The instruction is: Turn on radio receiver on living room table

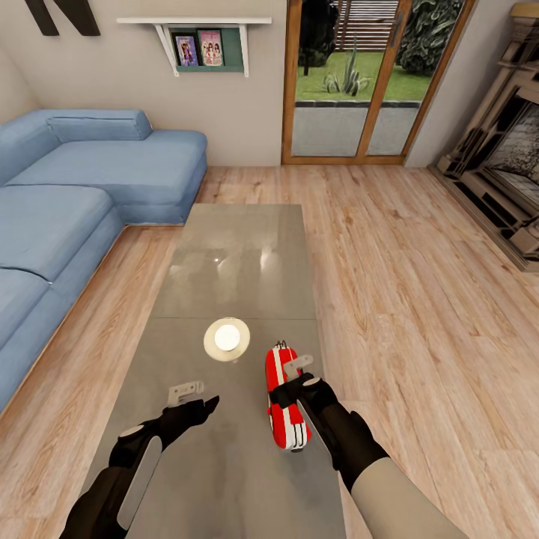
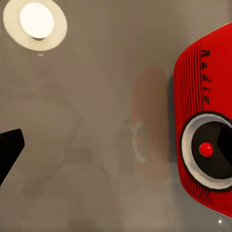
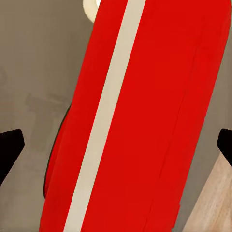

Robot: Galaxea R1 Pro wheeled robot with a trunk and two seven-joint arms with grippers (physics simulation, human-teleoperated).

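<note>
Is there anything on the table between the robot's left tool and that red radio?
No. In the head view, only bare glossy table top separates the left tool from the radio. The cream disc sits farther back, off that line.

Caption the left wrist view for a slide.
Red radio receiver, dial facing the camera, on the glossy table, cream disc nearby.

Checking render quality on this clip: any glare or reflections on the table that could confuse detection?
Head view: the glossy table shows pale glare patches at mid-length, and the cream disc looks blown out at its centre. Left wrist view: a faint red mirror image of the radio receiver lies on the tabletop beside it. Right wrist view: no glare visible.
</note>
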